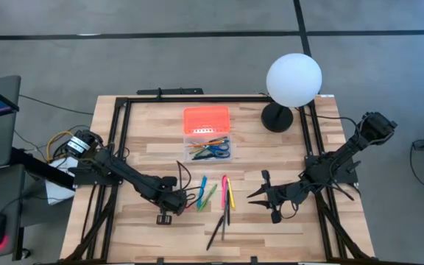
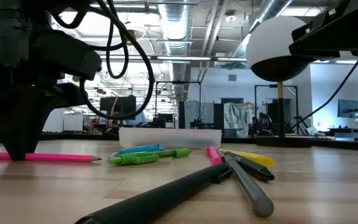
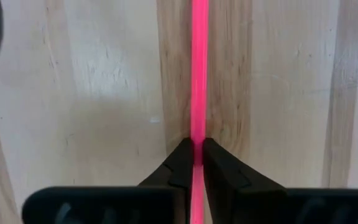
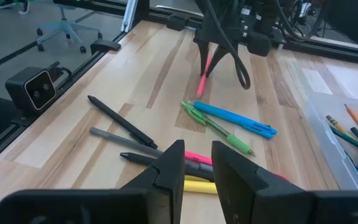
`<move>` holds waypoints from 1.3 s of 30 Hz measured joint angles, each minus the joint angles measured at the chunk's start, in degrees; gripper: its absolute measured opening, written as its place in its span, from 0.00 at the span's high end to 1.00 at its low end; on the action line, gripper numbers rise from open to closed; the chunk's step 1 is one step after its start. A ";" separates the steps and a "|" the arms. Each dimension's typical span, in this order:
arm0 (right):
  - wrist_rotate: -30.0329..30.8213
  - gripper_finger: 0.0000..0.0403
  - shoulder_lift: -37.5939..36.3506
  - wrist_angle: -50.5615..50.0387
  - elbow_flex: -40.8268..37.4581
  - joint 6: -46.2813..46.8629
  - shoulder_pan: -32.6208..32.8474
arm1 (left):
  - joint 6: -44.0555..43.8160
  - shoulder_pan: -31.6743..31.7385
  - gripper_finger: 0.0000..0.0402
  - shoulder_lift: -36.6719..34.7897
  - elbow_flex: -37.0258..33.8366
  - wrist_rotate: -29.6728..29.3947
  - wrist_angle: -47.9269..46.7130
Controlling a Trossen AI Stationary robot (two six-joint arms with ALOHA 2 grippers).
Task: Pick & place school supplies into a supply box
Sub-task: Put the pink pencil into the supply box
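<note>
The left tool (image 3: 193, 163) is pinched shut on the pink pencil (image 3: 197, 74), low and left of middle on the desk (image 1: 146, 125). It looks thin, light and stiff, so it may spin. The right tool (image 4: 196, 163) waits a little open, holding nothing.

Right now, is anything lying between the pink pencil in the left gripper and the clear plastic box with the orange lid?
Nothing visible on the bare wood between them. The left gripper is shut on the pink pencil; the clear box sits farther back, and the blue and green pens lie off to the side.
</note>
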 joint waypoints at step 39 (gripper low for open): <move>0.02 0.81 0.00 -0.42 0.04 -0.10 0.00 | 5.51 0.54 0.96 0.24 12.68 -13.45 -20.42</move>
